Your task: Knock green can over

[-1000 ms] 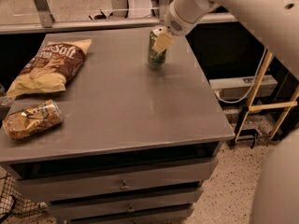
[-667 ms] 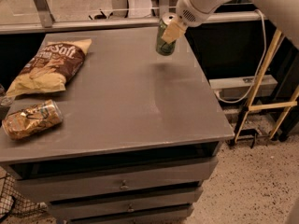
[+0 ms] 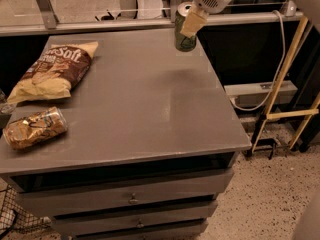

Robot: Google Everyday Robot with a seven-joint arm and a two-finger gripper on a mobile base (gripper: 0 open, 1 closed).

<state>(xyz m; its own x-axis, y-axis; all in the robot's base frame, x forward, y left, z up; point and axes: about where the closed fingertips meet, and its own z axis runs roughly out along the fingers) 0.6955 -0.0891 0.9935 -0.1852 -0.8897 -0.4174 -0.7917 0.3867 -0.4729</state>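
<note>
Here, the green can [image 3: 184,40] is held up by the gripper [image 3: 190,26].
It is pinched between the jaws, over the far side of the bench [image 3: 150,114].

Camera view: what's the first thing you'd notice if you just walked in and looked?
First, the green can near the far edge of the grey table, gripped by the robot's white hand, which enters from the top of the picture. Next, two snack bags on the table's left side: a big yellow-brown chip bag and, nearer the front, a crumpled gold-brown foil bag.
</note>
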